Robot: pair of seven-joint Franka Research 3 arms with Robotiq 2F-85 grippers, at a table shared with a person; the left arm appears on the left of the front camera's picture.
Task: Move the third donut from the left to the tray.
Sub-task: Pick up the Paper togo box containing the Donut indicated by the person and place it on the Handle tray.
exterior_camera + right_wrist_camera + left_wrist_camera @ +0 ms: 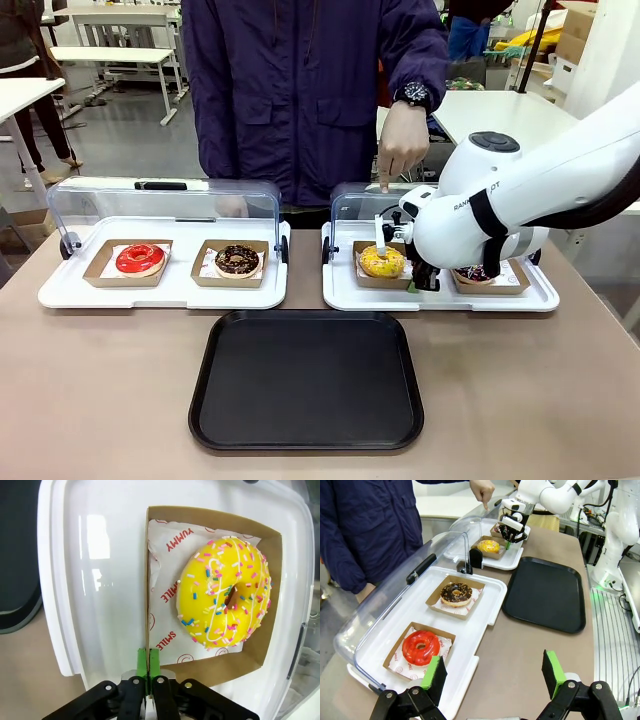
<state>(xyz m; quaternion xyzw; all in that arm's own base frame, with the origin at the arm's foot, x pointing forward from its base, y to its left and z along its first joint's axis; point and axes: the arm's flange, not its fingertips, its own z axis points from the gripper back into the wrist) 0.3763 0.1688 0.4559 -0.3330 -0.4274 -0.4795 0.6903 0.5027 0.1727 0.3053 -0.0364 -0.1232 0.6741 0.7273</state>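
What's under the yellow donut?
The yellow donut rests on a printed paper liner in a brown cardboard holder on the white display tray. The liner hides the floor beneath.

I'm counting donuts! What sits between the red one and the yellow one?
A chocolate donut sits between the red donut and the yellow donut, as the front view shows.

The left gripper is held spread wide over the bench, near the tray. Past the tray's far end, the right gripper is set at the yellow donut's cardboard holder.
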